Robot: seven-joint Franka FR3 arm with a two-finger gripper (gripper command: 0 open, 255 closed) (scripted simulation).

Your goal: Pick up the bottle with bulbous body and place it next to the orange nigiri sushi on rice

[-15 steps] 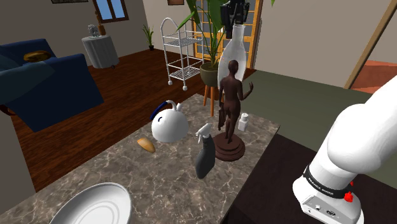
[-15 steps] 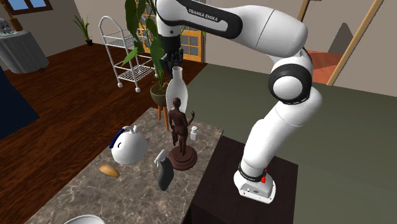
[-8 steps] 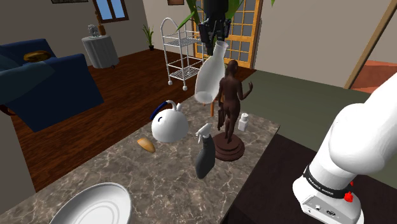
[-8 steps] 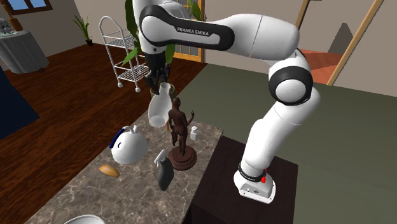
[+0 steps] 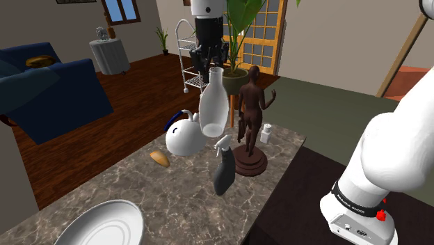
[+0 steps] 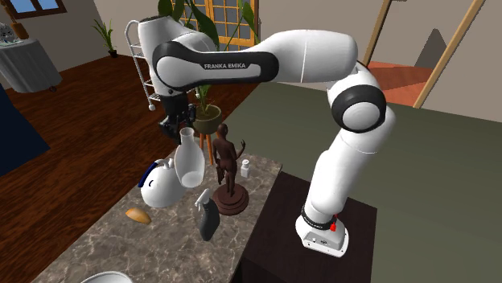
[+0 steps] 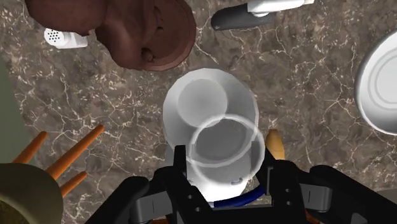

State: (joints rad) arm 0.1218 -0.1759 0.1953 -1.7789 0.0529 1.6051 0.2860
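A pale, see-through bottle (image 5: 212, 106) with a bulbous body hangs in the air by its neck, my gripper (image 5: 210, 61) shut on it. It hovers above the marble table (image 5: 174, 198), just beside the round white pot (image 5: 185, 138). In the second exterior view the bottle (image 6: 190, 161) hangs under the gripper (image 6: 178, 129), tilted slightly. The wrist view looks down the bottle (image 7: 210, 105) between the gripper (image 7: 226, 173) fingers. The orange nigiri sushi (image 5: 160, 158) lies on the table below and toward the shoulder view's left of the bottle, also seen as the sushi (image 6: 138, 215) and the sushi (image 7: 273, 143) peeking past the bottle.
A brown figurine (image 5: 251, 115) on a round base, a dark spray bottle (image 5: 223, 170) and a small white shaker (image 5: 266, 132) stand toward the shoulder view's right of the held bottle. A white plate (image 5: 104, 223) sits at the table's near end.
The arm has swung toward the shoulder view's left and lowered, carrying the bottle from above the figurine to beside the white pot. The grip has not changed.
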